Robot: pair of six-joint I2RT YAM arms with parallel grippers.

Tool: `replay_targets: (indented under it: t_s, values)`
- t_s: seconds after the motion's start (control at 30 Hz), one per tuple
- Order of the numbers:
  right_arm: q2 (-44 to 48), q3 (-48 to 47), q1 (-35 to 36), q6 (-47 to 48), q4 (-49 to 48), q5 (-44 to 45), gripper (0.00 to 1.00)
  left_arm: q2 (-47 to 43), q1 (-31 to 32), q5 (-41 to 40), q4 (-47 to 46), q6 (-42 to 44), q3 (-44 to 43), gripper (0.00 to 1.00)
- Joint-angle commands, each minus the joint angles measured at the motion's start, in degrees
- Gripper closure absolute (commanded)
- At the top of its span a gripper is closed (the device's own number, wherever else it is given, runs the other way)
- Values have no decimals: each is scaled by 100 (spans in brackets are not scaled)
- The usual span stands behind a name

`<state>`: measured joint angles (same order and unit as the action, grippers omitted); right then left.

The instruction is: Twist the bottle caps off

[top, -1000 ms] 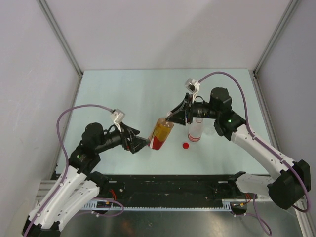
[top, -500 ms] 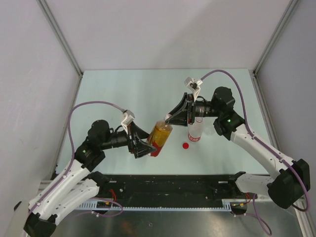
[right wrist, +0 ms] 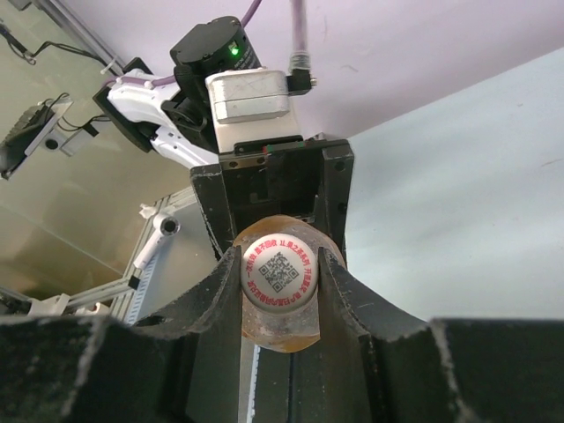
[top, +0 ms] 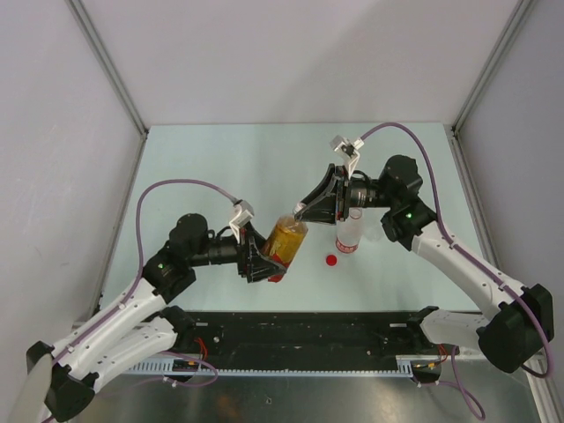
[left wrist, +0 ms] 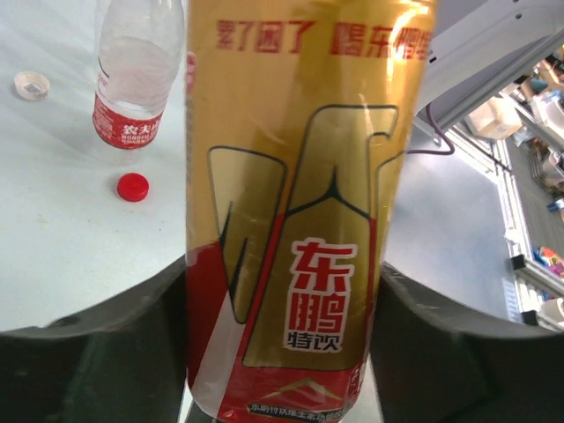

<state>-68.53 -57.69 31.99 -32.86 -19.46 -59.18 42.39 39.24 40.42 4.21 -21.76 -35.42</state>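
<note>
Above the pale green counter (top: 220, 167) the gold-and-red labelled amber plastic bottle (left wrist: 291, 220) hangs tilted. The left tool (top: 264, 262) clamps its lower body and the right tool (top: 304, 211) pinches its small white printed cap (right wrist: 278, 275). I'd grip the body firmly and twist squarely about the neck.

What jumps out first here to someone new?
The amber bottle, tilted at mid-table: the left gripper clamps its body, the right gripper pinches its white cap. Just right of it, a loose red cap lies on the table by the standing labelled bottle.
</note>
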Motion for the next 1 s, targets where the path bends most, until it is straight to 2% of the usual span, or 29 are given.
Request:
replay_targets:
  t_s: [0.0, 0.1, 0.17, 0.33, 0.37, 0.6, 0.7, 0.97]
  values:
    - [177, -249, -26, -99, -334, -15, 100, 37, 42, 105, -332, 104, -106, 39]
    - [210, -247, -26, -112, -357, 24, 98, 98, 47, 182, -359, 81, -113, 52]
    - [255, -246, -26, -88, -332, 72, 91, 121, 44, 189, -364, 77, -110, 55]
    - [433, -248, -26, 14, -254, 344, 43, 71, 48, 154, -369, 91, -110, 56]
    - [497, -245, -26, 33, -244, 406, 36, 52, 48, 130, -368, 109, -99, 56]
    - [1064, -239, -42, 419, 6, 1054, 7, 79, 56, -31, -356, 179, 18, 57]
    - [1267, -239, -50, 648, 186, 1287, 1, 123, 66, -113, -327, 242, 44, 57]
    - [1400, -241, -151, 655, 542, 1703, 1, 156, 249, -762, 98, 623, -176, 57]
